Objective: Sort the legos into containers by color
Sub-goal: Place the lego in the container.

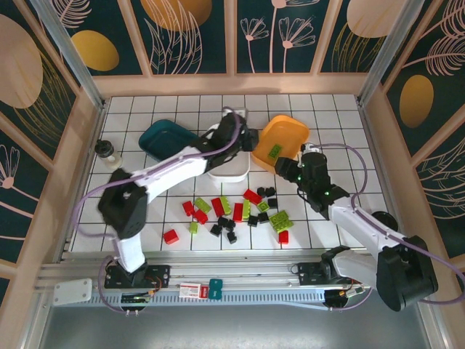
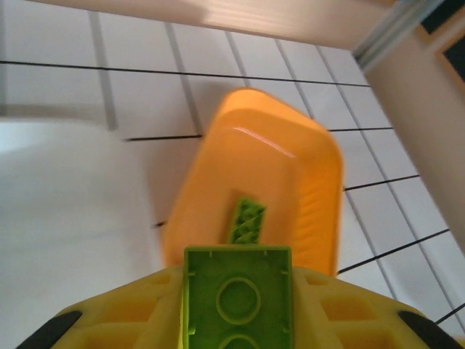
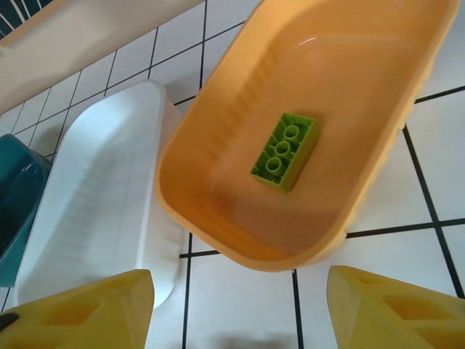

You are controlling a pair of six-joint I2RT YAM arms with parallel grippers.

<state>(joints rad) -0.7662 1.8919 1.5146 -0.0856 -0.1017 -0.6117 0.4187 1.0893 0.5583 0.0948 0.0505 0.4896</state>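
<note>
From above, the left arm reaches across the white tiled worktop (image 1: 341,116), and the left claw (image 1: 251,139) hangs over the white shallow plastic tub (image 1: 229,174), just beside the orange shallow plastic tub (image 1: 290,129). The dark teal plastic tub (image 1: 163,138) sits on the white tub's other side. The right claw (image 1: 283,167) is at the orange tub's near rim. One lime green studded brick (image 1: 275,151) lies inside the orange tub. The loose legos (image 1: 218,207), red, lime green and black, are scattered on the worktop nearer the arm bases, apart from all three tubs. A small black-lidded jar (image 1: 109,153) stands at the left edge. In the left wrist view, the left claw (image 2: 236,309) pinches a held lime green brick (image 2: 236,291) between its yellow fingers (image 2: 145,313), hollow underside facing the camera. Beyond it lie the orange tub (image 2: 309,174), with the lime green studded brick (image 2: 247,220) inside, and the blurred white tub (image 2: 65,218) to the left. In the right wrist view, the right claw (image 3: 240,313) is spread wide with nothing between its yellow fingers (image 3: 87,309). Ahead of it are the orange tub (image 3: 341,65), the lime green studded brick (image 3: 285,150) lying studs down on its floor, the white tub (image 3: 102,211) touching it, and a corner of the dark teal plastic tub (image 3: 14,211).
</note>
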